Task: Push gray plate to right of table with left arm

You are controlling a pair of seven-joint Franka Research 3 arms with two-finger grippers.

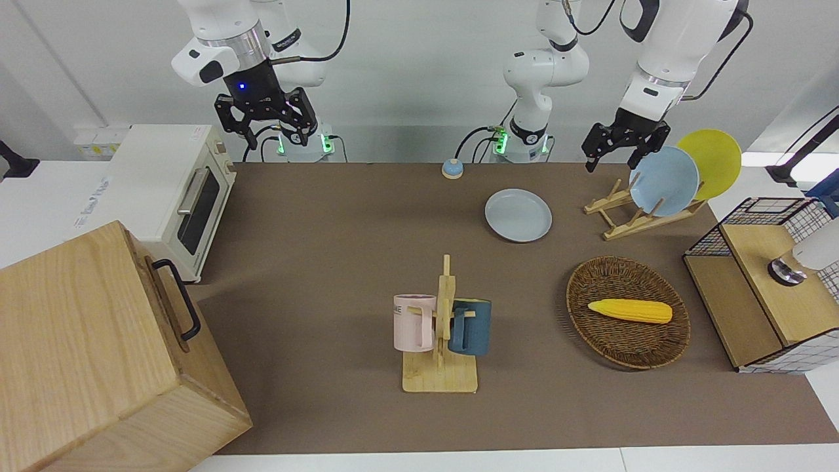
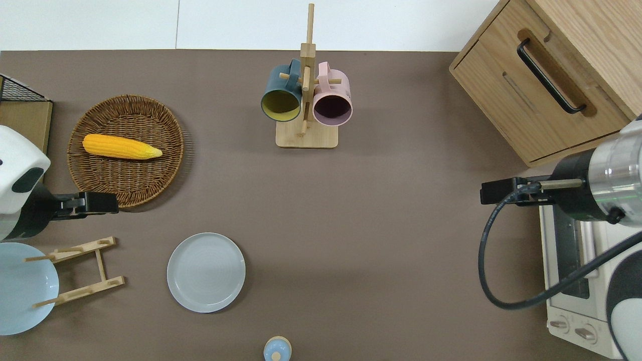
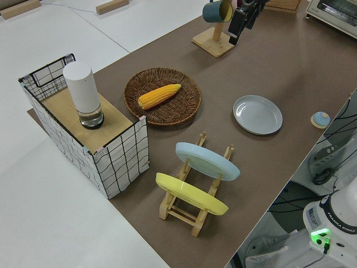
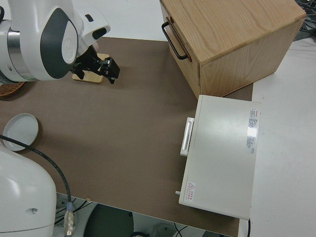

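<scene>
The gray plate [image 1: 518, 215] lies flat on the brown table [image 1: 328, 262], toward the left arm's end and near the robots; it also shows in the overhead view [image 2: 206, 272] and the left side view [image 3: 257, 114]. My left gripper [image 1: 613, 157] is open and empty, up in the air. In the overhead view it [image 2: 100, 203] hangs over the table between the wicker basket and the wooden plate rack, apart from the gray plate. My right gripper [image 1: 278, 134] is open, and that arm is parked.
A wooden rack [image 2: 57, 256] holds a sky-blue plate [image 1: 663, 180] and a yellow plate [image 1: 711, 160]. A wicker basket [image 2: 165, 165] holds a corn cob [image 2: 120, 146]. A mug rack [image 2: 306, 135], a small bell [image 2: 277, 349], a toaster oven [image 1: 177, 196], a wooden cabinet [image 1: 98, 347] and a wire crate [image 1: 741, 223] stand around.
</scene>
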